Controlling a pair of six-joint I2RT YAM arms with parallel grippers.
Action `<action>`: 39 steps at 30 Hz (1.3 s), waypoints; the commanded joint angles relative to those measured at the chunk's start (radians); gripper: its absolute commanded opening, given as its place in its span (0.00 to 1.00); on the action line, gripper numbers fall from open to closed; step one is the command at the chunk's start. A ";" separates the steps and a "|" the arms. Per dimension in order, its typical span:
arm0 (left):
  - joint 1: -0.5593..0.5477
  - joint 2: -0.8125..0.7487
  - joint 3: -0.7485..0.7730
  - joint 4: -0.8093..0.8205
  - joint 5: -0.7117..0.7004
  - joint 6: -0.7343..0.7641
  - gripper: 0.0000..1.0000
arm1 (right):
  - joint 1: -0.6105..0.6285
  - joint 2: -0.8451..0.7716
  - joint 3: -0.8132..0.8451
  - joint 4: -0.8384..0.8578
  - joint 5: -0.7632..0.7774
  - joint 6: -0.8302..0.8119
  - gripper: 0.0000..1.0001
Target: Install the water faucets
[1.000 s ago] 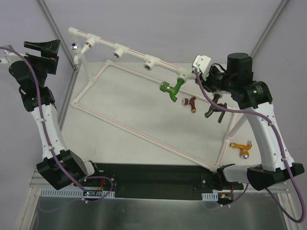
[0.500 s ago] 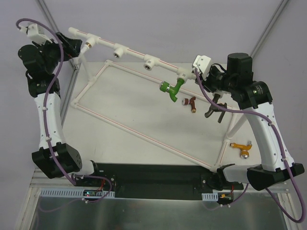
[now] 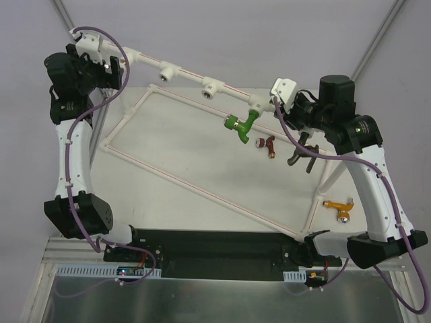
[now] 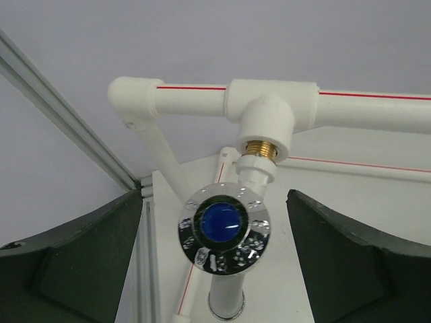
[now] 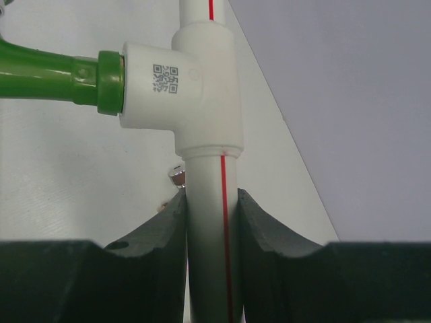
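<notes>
Water faucets (image 3: 241,123) update: the white faucet (image 4: 224,229) is the one I'm on. It hangs in the end tee (image 4: 269,108) of the pipe frame (image 3: 188,76), by the far left corner of the desk (image 3: 168,155). My left claw (image 4: 214,193) is spread apart, one finger either side of its chrome cap (image 4: 202,250), touching nothing. My right claw (image 5: 212,202) is clamped on the frame's top pipe just beside the green faucet (image 5: 40,70), so I figure its job is bracing the frame.

There's a band of brass socket (image 4: 264,147) showing above the faucet's collar, so my guess is it isn't snug yet.

How I'd do this bit properly:
- centre the cap between the fingers before closing, so both land together
- grip square, not on the cap's rim, because chrome looks slippery
- twist around the socket's own line and don't shove sideways; that frame looks light
- keep the right clamp firm the whole turn
- stop once it firms up, spout pointing down

The dark red faucet (image 3: 269,145), dark grey faucet (image 3: 302,156) and orange faucet (image 3: 340,206) lie loose toward the desk's right edge. Two middle tees look empty.
</notes>
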 commanded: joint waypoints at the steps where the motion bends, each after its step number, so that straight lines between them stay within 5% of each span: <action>1: -0.046 -0.009 0.067 -0.097 -0.083 0.198 0.87 | 0.015 -0.026 -0.006 0.015 -0.052 0.023 0.02; 9: -0.064 0.022 0.104 -0.163 -0.132 0.281 0.79 | 0.015 -0.024 -0.003 0.016 -0.065 0.025 0.02; 23: -0.107 0.090 0.181 -0.218 -0.204 0.353 0.45 | 0.015 -0.035 -0.012 0.023 -0.066 0.025 0.02; 32: -0.147 0.085 0.146 -0.229 -0.270 0.468 0.00 | 0.017 -0.041 -0.017 0.027 -0.069 0.025 0.02; 39: -0.207 0.070 0.095 -0.227 -0.352 0.626 0.00 | 0.017 -0.046 -0.021 0.032 -0.071 0.028 0.02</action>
